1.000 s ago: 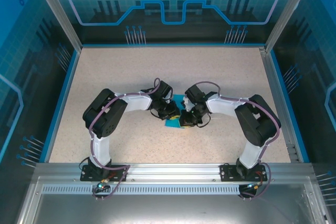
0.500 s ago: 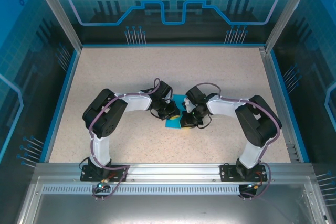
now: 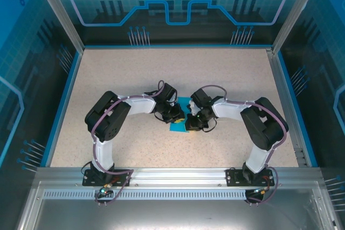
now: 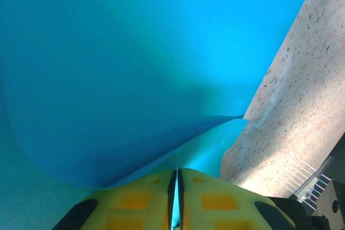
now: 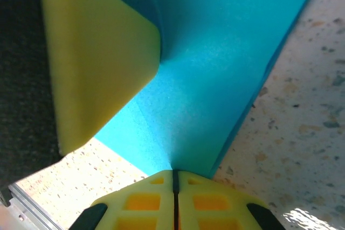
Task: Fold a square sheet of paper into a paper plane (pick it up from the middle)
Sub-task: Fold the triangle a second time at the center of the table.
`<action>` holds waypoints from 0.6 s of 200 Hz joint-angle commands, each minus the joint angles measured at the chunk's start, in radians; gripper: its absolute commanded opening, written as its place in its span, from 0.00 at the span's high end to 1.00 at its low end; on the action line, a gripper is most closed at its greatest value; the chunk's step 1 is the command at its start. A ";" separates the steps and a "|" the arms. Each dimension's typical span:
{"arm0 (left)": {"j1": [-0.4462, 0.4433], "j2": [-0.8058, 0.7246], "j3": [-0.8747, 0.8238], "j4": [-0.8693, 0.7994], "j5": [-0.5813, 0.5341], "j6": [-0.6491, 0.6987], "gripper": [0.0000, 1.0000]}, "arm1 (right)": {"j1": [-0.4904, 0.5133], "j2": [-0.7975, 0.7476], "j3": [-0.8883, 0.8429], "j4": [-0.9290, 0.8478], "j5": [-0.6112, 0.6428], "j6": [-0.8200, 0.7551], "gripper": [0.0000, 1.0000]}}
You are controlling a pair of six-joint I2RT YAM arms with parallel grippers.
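Left hand (image 4: pixel 174 182): 2 yellow moulded pads slightly apart with a sliver of blue between them, so it is not yet pinching the square sheet of paper (image 4: pixel 108 79). Right hand (image 5: pixel 174 176): 2 matching pads closed flat on the sheet's near edge, a pinch. From above, both hands meet at the middle of the table (image 3: pixel 135 68), the left hand (image 3: pixel 173 114) just beside the right hand (image 3: pixel 193 123), with the sheet (image 3: pixel 176 127) between and under them, partly lifted. Sheet: thin, bright blue, matte and unmarked; it bows in a soft curve off the left hand, with 1 layer curling over another. Handling, by my reckoning: very light, limp, easily creased or torn, and apt to slip from smooth pads; best taken at an edge or along a fold line, with a short firm nip. Table: pale speckled surface, hard and flat, blue-trimmed.
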 commanded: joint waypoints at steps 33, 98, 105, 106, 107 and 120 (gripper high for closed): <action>0.010 0.007 -0.010 -0.070 -0.036 0.053 0.85 | -0.031 0.061 -0.103 -0.004 0.034 0.002 0.93; 0.082 0.009 -0.035 -0.016 0.000 0.151 0.85 | -0.042 0.093 -0.130 -0.018 0.050 -0.017 0.93; 0.092 0.009 -0.036 -0.016 -0.002 0.161 0.85 | -0.042 0.093 -0.130 -0.023 0.052 -0.020 0.93; 0.092 0.009 -0.036 -0.016 -0.002 0.162 0.85 | -0.042 0.093 -0.130 -0.025 0.054 -0.020 0.93; 0.094 0.009 -0.036 -0.016 -0.002 0.164 0.85 | -0.042 0.094 -0.129 -0.026 0.055 -0.020 0.93; 0.111 0.012 -0.040 -0.008 -0.007 0.178 0.85 | -0.042 0.095 -0.128 -0.031 0.061 -0.023 0.93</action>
